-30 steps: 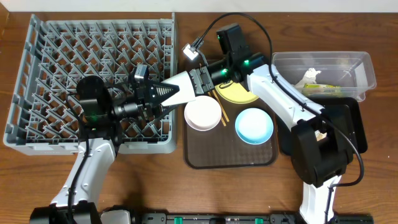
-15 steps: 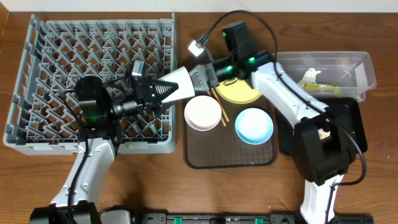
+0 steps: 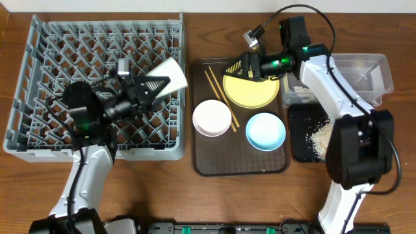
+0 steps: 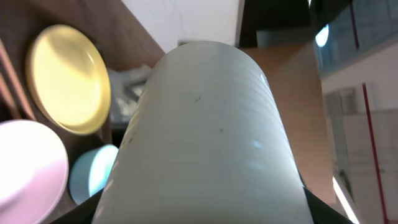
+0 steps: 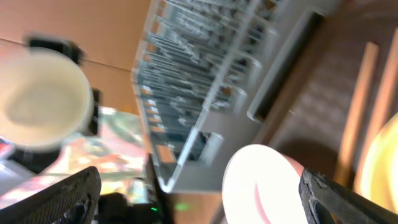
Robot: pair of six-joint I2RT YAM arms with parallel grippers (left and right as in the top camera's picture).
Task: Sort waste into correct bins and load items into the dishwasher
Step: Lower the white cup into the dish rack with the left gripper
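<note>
The left jaws grasp the small white cup [image 3: 166, 73] (smooth, tapered, held sideways) above the grey pegged dish rack [image 3: 65, 52]. The right jaws stand released and empty; under them is the glossy round yellow plate [image 3: 250, 94], and near them the thin wooden chopsticks [image 3: 221, 97] on the brown tray [image 3: 240, 164].

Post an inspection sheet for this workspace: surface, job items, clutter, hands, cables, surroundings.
Surface: wooden table; brown serving tray on it.
Job's things: yellow plate, white bowl, blue bowl and chopsticks on the brown tray; rice crumbs in the black tray; clear tub partly hidden by the right arm.
Clutter: nothing seen.
Hands: left hand shut on the white cup above the dish rack; right hand open and empty over the yellow plate.
Cables: black cable loops over the right arm.
Surroundings: dark rail along the table's front edge.
</note>
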